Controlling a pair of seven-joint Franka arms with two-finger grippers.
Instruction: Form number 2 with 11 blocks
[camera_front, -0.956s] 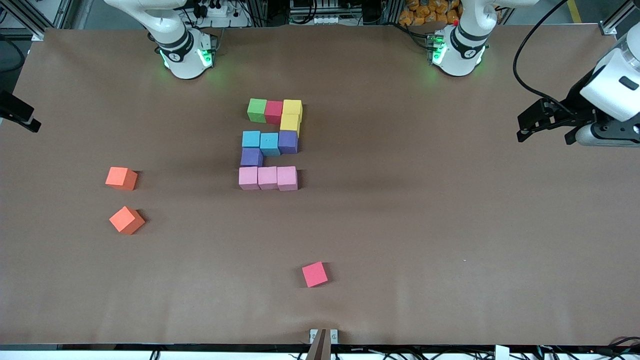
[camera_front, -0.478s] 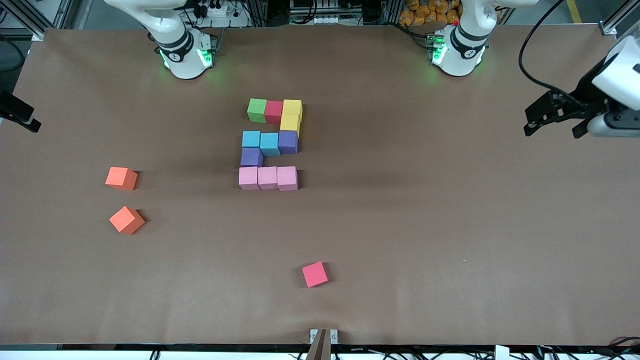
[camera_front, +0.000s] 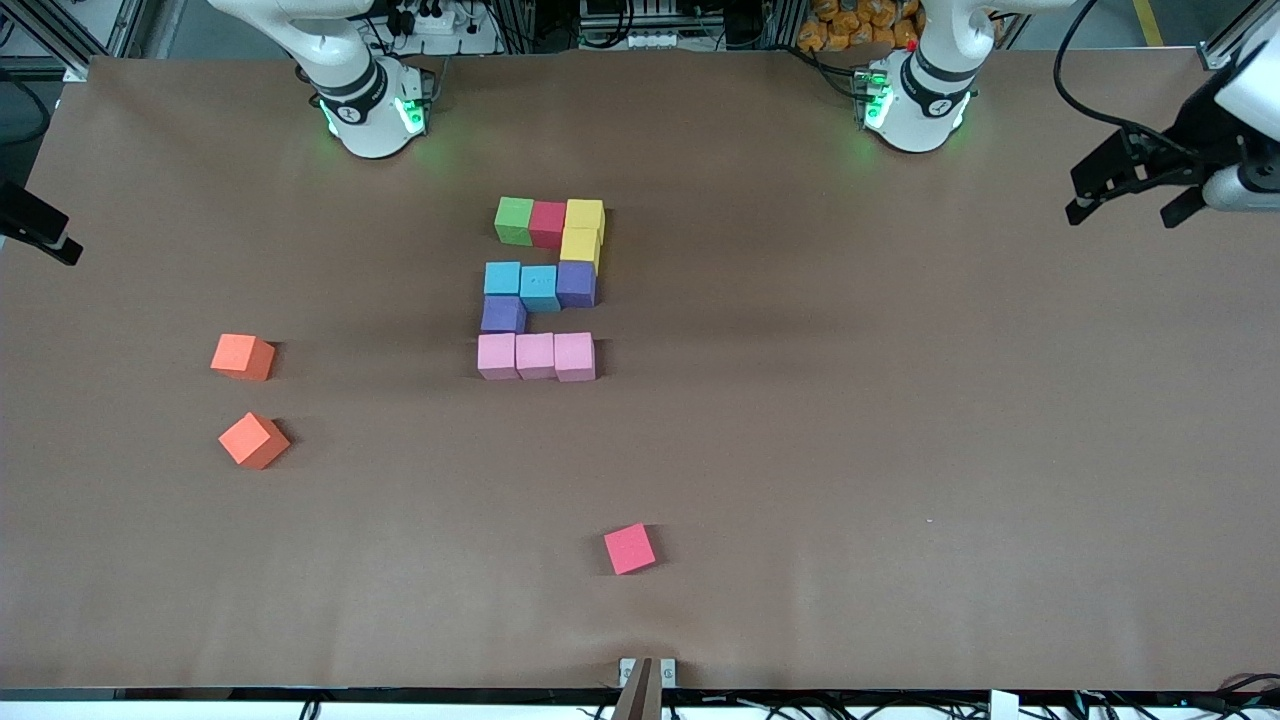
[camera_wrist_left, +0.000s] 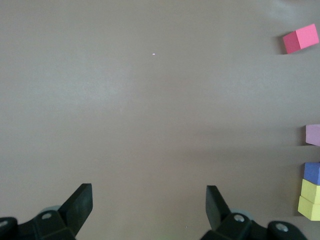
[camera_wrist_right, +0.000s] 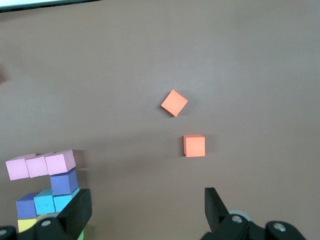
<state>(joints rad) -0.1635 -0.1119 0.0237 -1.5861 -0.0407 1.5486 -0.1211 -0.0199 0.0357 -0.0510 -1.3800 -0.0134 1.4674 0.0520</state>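
**Mid-table: the 2 looks finished, both arms backed off**

In the centre of the front view sits the number 2 (camera_front: 540, 290), all eleven blocks (camera_front: 536, 356) touching: green, red, yellow along the top row, a second yellow just below, blue-blue-purple through the middle, one purple under that, three pink along the bottom. Every slot is filled, so I'd say the build is done.

The left gripper (camera_front: 1128, 193) hangs at the upper right edge of the frame, over the left arm's end of the table, jaws wide apart and holding nothing. The right gripper (camera_wrist_right: 147, 210) shows at the far left edge of the frame; its jaws are spread too, empty, over bare table with the digit off to one side. Probably both are parked clear so nothing bumps the shape.

Leftovers: two orange cubes (camera_front: 242, 356) at mid-left of the frame, and a spare red cube (camera_front: 630, 549) at lower centre, well apart from the digit.
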